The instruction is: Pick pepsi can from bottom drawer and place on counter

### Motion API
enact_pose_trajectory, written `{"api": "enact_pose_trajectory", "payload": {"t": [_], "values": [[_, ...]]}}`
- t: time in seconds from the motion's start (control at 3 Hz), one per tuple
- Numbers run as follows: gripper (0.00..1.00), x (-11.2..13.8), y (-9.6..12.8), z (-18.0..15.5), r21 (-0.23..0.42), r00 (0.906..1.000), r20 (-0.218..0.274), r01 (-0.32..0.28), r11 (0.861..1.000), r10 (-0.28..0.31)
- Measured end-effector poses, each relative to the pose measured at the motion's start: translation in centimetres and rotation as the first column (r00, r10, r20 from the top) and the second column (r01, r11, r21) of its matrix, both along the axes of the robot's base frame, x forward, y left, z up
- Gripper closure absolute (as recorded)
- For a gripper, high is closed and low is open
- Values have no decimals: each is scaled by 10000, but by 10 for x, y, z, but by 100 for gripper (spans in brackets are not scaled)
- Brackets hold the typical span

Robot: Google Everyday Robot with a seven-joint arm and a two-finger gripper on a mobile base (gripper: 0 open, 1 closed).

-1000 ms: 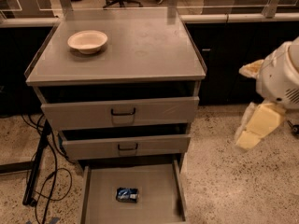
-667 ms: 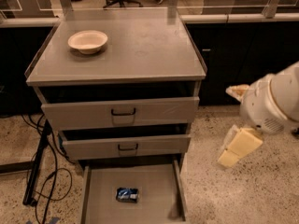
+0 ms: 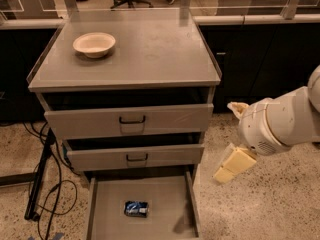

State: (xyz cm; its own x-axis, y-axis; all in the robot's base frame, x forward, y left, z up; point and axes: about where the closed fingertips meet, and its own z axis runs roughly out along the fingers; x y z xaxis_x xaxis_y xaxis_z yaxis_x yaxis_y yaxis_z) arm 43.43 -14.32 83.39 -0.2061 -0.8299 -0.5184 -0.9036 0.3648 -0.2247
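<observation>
The pepsi can [image 3: 136,208] lies on its side on the floor of the open bottom drawer [image 3: 107,219], near its middle. The counter [image 3: 160,49] is the flat grey top of the cabinet above. My gripper [image 3: 231,166] hangs in the air to the right of the cabinet, at the height of the counter and above the floor. It is right of and above the can and holds nothing.
A cream bowl [image 3: 94,44] sits on the counter at the back left. Two upper drawers with black handles [image 3: 132,119] stand slightly pulled out. Black cables and a stand [image 3: 42,184] lie on the floor to the left. Speckled floor lies to the right.
My arm and gripper have moved left and down, toward the cabinet's right side. The can, bowl and drawers have not moved.
</observation>
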Motion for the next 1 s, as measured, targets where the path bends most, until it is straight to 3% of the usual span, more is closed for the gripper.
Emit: {"api": "enact_pose_trajectory", "payload": {"t": [0.33, 1.0], "values": [[0, 2, 13, -32, 160, 9996, -18, -291, 9994, 291], [0, 14, 40, -131, 632, 9961, 411, -803, 9948, 778]]}}
